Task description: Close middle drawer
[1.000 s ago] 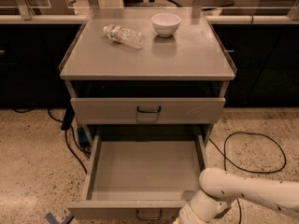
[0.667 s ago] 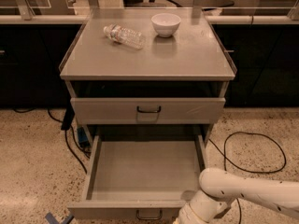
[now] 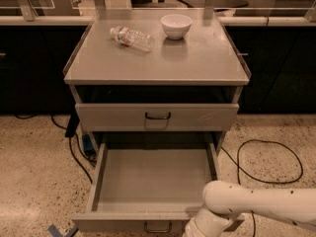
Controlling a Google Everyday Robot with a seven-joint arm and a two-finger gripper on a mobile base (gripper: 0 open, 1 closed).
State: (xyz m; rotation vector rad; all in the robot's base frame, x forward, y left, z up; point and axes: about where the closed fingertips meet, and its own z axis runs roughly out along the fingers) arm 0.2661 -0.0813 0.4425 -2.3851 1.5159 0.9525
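Note:
The middle drawer point(image 3: 153, 181) is pulled far out of the grey cabinet and its tray is empty. Its low front panel point(image 3: 123, 222) lies at the bottom edge of the view, with the small dark loop handle point(image 3: 158, 227) wholly in view. The upper drawer point(image 3: 113, 116) above it is shut. My white arm point(image 3: 247, 206) comes in from the lower right and bends down to the drawer's front right corner. My gripper is below the frame edge there, out of view.
A plastic bottle point(image 3: 131, 37) lies on its side and a white bowl point(image 3: 176, 25) stands on the cabinet top point(image 3: 197, 63). Black cables point(image 3: 269, 162) loop on the speckled floor to the right and left point(image 3: 74, 152). Dark counters stand behind.

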